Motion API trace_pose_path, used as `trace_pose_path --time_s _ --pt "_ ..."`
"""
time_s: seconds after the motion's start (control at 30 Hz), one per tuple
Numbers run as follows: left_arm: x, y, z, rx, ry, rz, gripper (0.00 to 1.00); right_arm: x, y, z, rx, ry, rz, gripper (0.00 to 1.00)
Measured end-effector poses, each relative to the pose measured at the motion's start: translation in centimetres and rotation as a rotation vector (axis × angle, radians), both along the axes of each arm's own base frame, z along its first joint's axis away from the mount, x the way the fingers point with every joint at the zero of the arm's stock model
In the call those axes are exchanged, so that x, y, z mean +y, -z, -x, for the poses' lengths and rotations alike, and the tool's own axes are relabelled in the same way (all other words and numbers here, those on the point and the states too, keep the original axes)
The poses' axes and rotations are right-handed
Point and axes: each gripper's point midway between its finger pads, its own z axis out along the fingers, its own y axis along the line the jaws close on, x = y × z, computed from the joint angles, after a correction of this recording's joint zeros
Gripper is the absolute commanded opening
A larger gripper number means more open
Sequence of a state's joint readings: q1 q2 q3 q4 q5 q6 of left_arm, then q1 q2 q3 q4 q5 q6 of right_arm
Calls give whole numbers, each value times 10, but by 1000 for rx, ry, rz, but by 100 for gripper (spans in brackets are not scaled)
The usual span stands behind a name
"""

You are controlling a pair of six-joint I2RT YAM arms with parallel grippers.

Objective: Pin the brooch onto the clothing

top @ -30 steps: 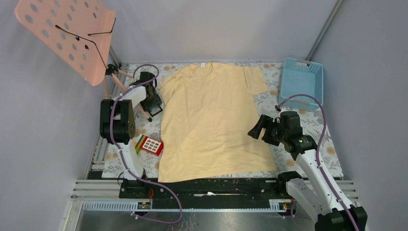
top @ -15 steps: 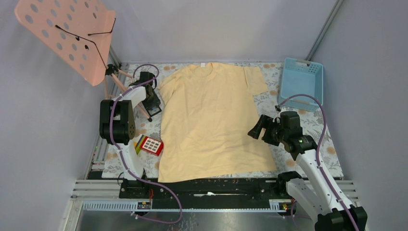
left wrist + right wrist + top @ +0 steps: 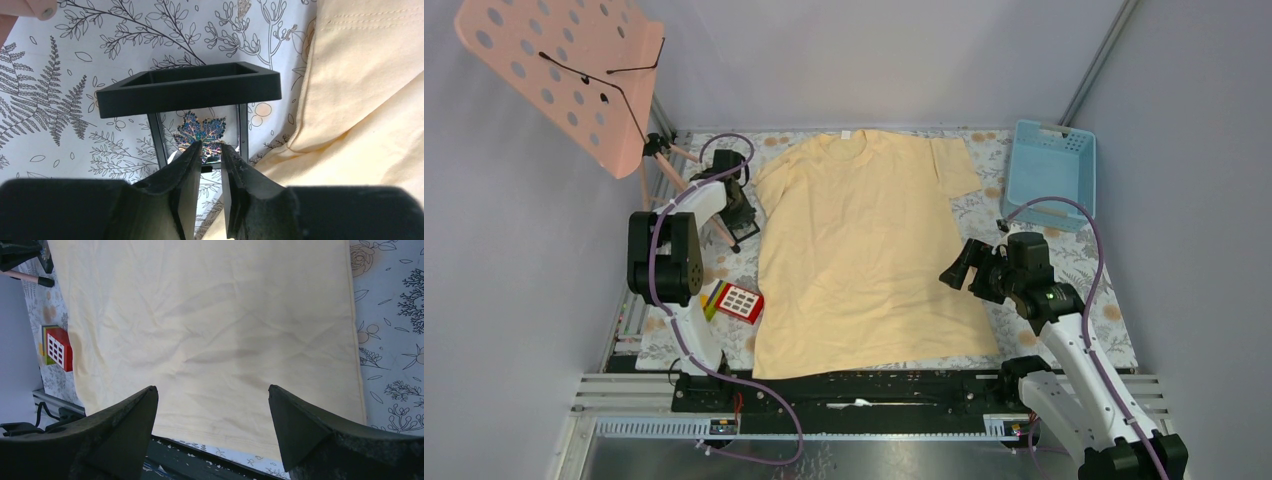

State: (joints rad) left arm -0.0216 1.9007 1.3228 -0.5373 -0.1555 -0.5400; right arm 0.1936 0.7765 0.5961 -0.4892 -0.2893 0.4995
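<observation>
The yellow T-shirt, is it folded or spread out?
Spread out: the T-shirt lies flat on the patterned table, neck, a sleeve and hem all showing.

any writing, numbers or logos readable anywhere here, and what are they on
No text can be read in any view.
The neck label on the T-shirt: too small to read.
The red toy with its grid of pale squares: no characters can be made out.
</observation>
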Motion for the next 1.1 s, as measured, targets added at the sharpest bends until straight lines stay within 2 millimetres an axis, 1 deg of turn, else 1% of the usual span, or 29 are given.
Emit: trace_pose_path --time_s 0.2,0.27,0.57,1.1 --pt "1 2 3 10 10 -15 51 0 -2 0 -9 2 -4 88" --pt "1 2 3 11 10 -18 54 0 -2 0 -9 2 -4 89" --pt "1 2 2 4 8 -21 59 0 -2 1 -8 2 -3 89" --pt "0 0 -2 -15 -7 -12 62 -1 1 1 -2 6 2 89"
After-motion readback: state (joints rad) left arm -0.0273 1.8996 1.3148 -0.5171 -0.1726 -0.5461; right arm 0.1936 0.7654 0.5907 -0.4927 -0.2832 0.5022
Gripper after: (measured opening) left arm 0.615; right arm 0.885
